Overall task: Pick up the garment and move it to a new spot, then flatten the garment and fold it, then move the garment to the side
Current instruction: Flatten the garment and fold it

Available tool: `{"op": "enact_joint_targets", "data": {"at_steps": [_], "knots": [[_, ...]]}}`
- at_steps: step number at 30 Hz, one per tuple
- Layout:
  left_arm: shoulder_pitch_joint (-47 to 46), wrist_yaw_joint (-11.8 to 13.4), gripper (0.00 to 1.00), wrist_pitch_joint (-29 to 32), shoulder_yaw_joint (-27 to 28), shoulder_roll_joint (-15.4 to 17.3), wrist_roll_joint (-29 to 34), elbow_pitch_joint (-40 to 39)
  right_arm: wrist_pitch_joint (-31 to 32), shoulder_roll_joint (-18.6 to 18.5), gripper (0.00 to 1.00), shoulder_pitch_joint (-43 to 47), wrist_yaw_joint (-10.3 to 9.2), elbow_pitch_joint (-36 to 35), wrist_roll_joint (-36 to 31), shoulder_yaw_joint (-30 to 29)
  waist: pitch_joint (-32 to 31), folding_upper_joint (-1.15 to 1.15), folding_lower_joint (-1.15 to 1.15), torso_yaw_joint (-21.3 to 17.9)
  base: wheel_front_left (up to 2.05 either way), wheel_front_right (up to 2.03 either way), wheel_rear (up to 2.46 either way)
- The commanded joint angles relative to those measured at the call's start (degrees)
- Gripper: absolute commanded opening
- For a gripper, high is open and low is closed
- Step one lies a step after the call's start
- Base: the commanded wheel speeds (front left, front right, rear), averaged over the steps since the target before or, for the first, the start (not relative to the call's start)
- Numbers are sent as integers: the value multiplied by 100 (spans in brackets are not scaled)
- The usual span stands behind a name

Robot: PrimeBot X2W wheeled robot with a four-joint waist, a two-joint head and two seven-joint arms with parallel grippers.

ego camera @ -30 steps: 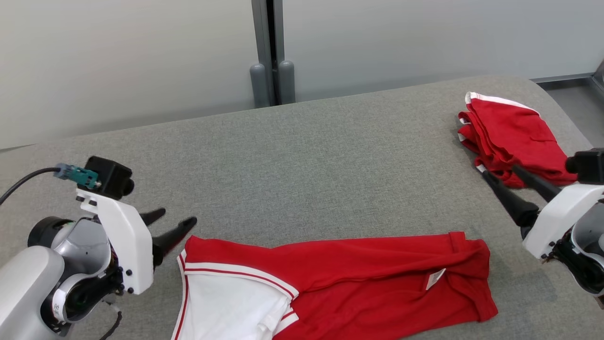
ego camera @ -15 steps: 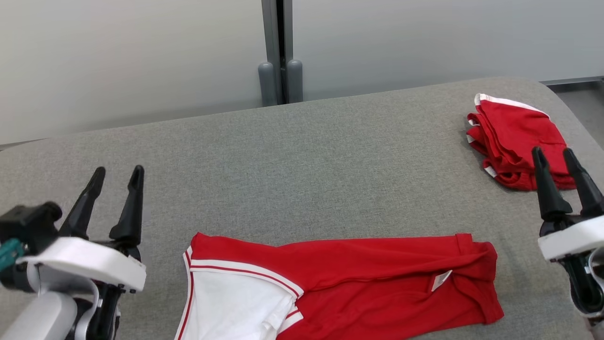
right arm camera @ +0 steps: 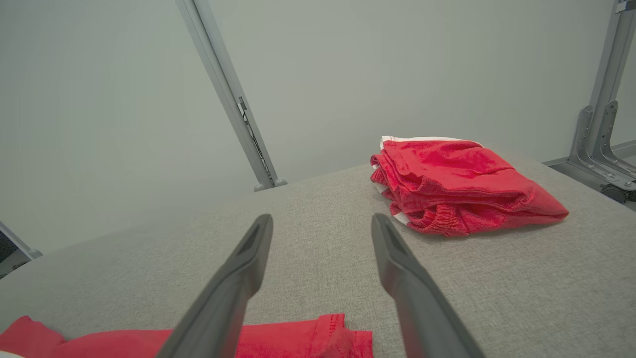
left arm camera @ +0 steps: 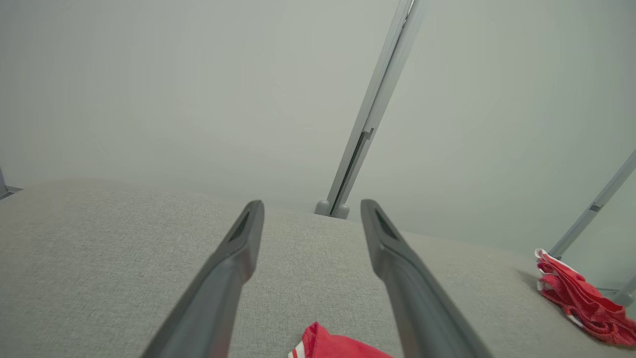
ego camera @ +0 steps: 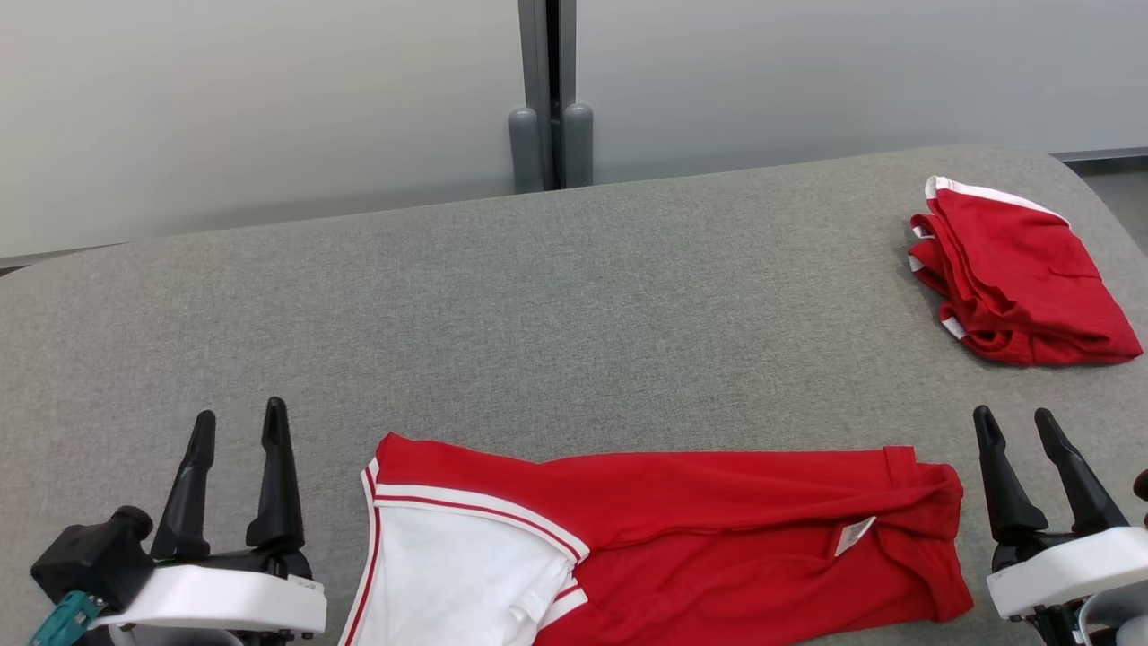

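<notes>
Head view: garment (ego camera: 682, 529) lies three o'clock from left end effector (ego camera: 239, 409), nine o'clock from right end effector (ego camera: 1013, 413); both wide, empty.

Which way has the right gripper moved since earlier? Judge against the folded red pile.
Yes. The right gripper drew back toward the robot: from the near edge of the folded red pile to clear of it.
</notes>
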Motion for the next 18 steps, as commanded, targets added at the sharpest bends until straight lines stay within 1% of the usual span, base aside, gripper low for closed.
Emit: {"op": "enact_joint_targets", "data": {"at_steps": [1, 4, 8, 11, 14, 18], "knots": [[-4, -84, 100, -6, 8, -26, 105, -23, 121, -8, 100, 33, 0, -41, -53, -62, 14, 0, 0, 15, 0, 0, 0], [-95, -219, 100, -6, -80, -146, 213, 44, 490, 48, 100, 23, 0, 41, -134, -122, 35, 0, 0, 35, 0, 0, 0], [-212, -308, 100, -6, -190, -224, 295, 169, 1171, 197, 100, 49, 0, 312, -236, -186, 71, 0, 0, 71, 0, 0, 0], [-308, -374, 100, -2, -281, -274, 333, 273, 1531, 323, 100, 44, 0, 541, -282, -324, 113, 0, 0, 121, 0, 0, 0], [-361, -395, 100, 0, -310, -279, 353, 365, 1741, 467, 100, 32, 0, 746, -216, -481, 156, 0, 0, 161, 0, 0, 0], [-429, -411, 100, 14, -324, -257, 347, 414, 1914, 560, 100, -41, 0, 959, -132, -566, 210, 0, 0, 183, 0, 0, 0]]}}
